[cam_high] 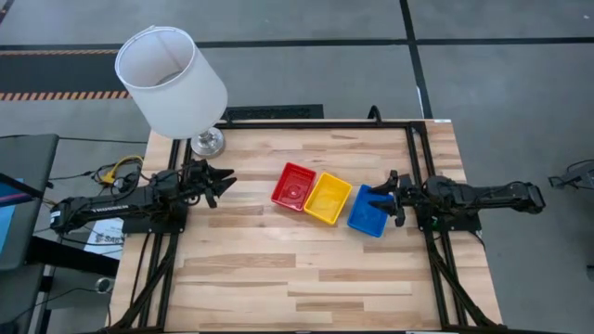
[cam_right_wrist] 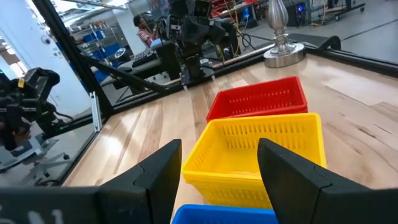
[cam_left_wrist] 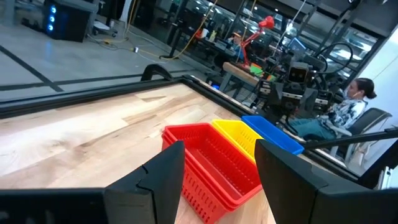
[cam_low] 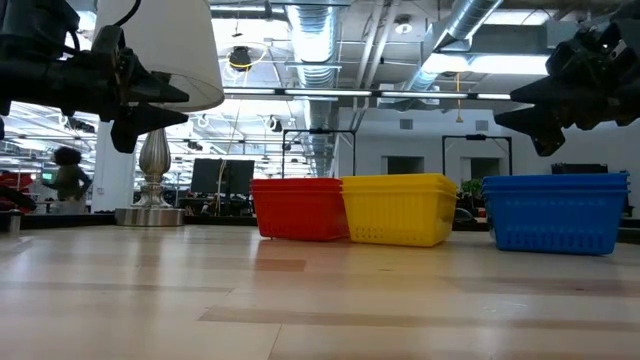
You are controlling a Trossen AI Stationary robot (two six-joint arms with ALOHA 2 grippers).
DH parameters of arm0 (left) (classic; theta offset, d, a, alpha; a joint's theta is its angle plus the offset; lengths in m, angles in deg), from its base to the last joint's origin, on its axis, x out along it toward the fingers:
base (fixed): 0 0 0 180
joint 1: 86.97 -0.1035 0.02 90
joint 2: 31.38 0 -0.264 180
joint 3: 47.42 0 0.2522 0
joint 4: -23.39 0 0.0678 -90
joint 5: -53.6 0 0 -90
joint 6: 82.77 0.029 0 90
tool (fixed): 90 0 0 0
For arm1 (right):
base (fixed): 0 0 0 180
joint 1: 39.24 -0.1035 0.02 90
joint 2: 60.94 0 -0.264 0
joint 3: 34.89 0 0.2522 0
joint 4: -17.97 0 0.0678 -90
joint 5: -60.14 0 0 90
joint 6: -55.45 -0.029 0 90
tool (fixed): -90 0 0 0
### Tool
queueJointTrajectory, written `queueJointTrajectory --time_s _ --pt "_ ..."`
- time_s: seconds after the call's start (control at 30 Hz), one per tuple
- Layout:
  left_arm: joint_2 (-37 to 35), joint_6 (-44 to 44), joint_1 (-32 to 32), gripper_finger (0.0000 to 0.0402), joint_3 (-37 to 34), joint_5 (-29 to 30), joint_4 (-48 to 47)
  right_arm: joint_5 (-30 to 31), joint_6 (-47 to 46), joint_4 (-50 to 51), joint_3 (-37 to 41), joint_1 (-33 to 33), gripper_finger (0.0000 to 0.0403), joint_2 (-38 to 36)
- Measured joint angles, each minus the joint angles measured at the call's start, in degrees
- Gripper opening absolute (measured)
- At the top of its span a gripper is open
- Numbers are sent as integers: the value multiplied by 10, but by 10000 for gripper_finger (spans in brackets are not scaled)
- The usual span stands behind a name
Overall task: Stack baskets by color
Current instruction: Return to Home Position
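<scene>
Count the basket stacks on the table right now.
3, in a diagonal row: the red stack nearest the lamp, the yellow stack in the middle, the blue stack farthest from it. Baskets nested inside each may be hidden.

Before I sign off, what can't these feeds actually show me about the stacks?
- Basket count per stack: the high view sees the red stack, yellow stack and blue stack only from above; the low view's rims run together.
- The blue stack in the right wrist view: cut off by the picture's edge.
- The lamp base in the high view: partly under the white shade.
</scene>
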Motion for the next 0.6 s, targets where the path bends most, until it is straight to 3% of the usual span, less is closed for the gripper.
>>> queueJointTrajectory --time_s 0.6 --pt "0 -1 0 185 0 0 -84 -2 0 3 0 0 233 0"
